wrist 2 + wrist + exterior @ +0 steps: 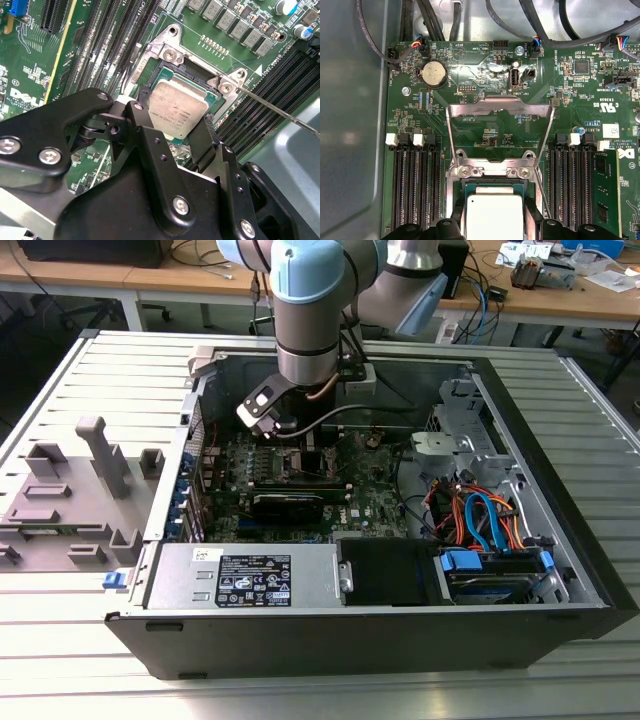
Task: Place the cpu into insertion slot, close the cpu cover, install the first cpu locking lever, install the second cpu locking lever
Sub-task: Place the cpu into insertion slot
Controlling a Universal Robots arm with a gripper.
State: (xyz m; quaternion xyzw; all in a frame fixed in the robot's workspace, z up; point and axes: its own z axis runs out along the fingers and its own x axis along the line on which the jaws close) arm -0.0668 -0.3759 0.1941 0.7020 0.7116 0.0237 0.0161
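Note:
The cpu (177, 110), a small square chip with a silvery top, sits between my gripper's black fingers (202, 140), right over the insertion slot (192, 75). My gripper (175, 107) is shut on the chip's two opposite edges. I cannot tell whether the chip rests in the slot or hangs just above it. In the first wrist view the cpu (495, 217) lies between the fingertips, and the cpu cover (500, 104) stands swung open beyond the slot (495, 186). A thin wire locking lever (280, 112) sticks out free beside the slot. In the exterior view my gripper (300, 440) reaches down into the computer case.
Long black memory slots (415, 185) flank the socket on both sides. Cables (435, 20) hang over the board's far edge. The open case (560, 530) holds a power supply (250, 580) and drive cables (480, 520). A grey fixture (70, 490) stands at the exterior view's left.

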